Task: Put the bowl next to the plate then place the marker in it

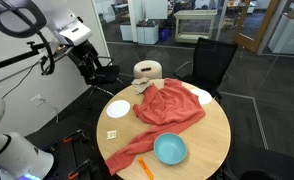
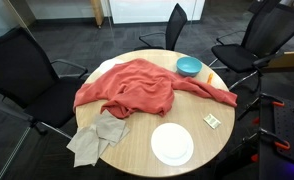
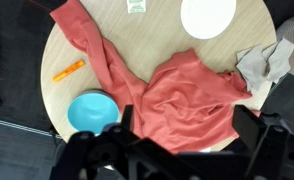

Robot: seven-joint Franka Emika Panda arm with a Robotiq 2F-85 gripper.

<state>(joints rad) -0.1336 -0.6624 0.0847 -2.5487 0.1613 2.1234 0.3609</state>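
Observation:
The light blue bowl sits on the round wooden table near its edge, beside a trailing strip of the red cloth. The white plate lies on the opposite side of the table, far from the bowl. The orange marker lies flat on the table close to the bowl; I can see it in the exterior view taken from the plate's side. My gripper is open and empty, held high above the table off its edge.
A large red-orange cloth covers the table's middle. A grey rag lies at the edge near the plate. A small packet lies on the wood. Black office chairs ring the table.

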